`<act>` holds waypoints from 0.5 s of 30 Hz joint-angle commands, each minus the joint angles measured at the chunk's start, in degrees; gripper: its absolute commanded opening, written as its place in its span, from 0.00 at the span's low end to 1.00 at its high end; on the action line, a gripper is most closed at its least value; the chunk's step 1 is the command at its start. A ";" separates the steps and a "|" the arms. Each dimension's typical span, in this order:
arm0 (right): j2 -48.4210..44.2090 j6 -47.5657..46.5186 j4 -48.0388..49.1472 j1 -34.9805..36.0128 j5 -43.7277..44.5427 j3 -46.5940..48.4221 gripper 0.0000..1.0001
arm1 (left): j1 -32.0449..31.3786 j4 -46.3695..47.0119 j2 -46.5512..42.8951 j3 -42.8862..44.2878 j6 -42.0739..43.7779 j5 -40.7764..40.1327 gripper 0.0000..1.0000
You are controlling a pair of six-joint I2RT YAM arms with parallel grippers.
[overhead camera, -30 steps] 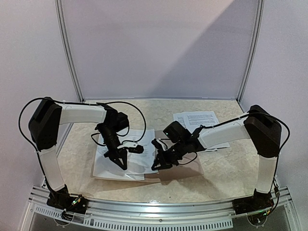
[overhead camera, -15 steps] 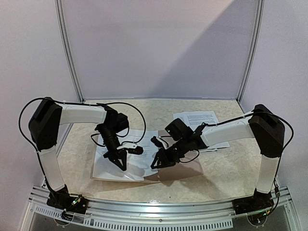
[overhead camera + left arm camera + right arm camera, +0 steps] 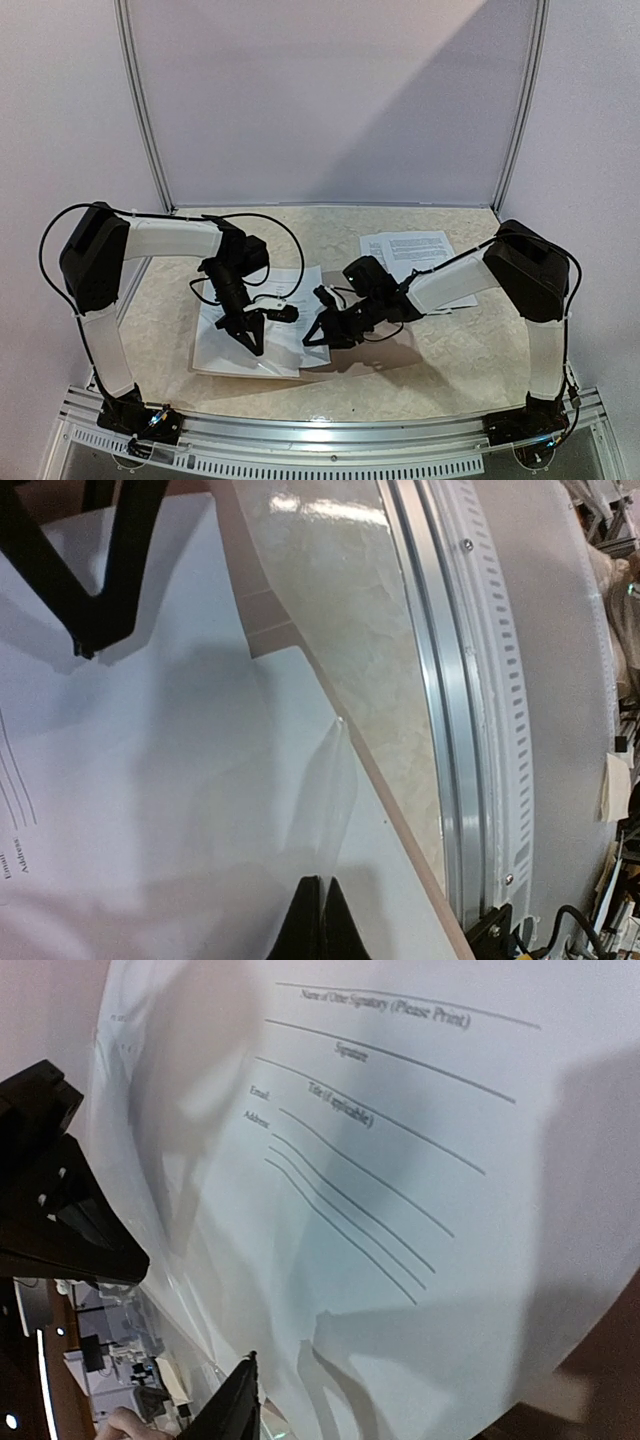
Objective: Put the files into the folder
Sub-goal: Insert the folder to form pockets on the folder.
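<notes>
Left claw (image 3: 321, 892) is pinched shut on a raised flap of clear sleeve (image 3: 335, 790); right claw (image 3: 316, 341) sits low just beside it, and I cannot tell how wide it is.

The marbled counter (image 3: 470, 350) carries the taupe folder (image 3: 262, 620) lying flat, much of it hidden under the right arm and its shadow. The files (image 3: 225, 345) lie as a white stack on the folder, with both claws over them. More printed sheets (image 3: 410, 248) lie well apart at the far right, outside the folder. The top sheet is a signature form (image 3: 400, 1160) with Email and Address lines. Both black fingers (image 3: 240, 1400) of the right claw show at its lower edge. An aluminium rail (image 3: 450, 680) borders the near side.
</notes>
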 commanded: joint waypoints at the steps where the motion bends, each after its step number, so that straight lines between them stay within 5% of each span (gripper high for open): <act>1: 1.15 3.02 2.63 -0.06 -1.39 -1.00 0.47 | -0.71 0.24 -1.34 -0.39 0.14 -0.10 0.00; 3: 1.02 2.88 2.50 0.11 -1.35 -1.20 0.45 | -0.76 0.32 -1.33 -0.43 0.12 -0.21 0.00; 9: 1.66 2.44 1.86 0.35 -2.54 -0.19 0.01 | -0.71 0.21 -1.26 0.27 -0.45 -0.58 0.00; 15: -3.76 -12.87 -15.22 0.27 0.43 0.07 0.00 | -0.54 -1.70 -1.56 1.02 0.03 0.11 0.00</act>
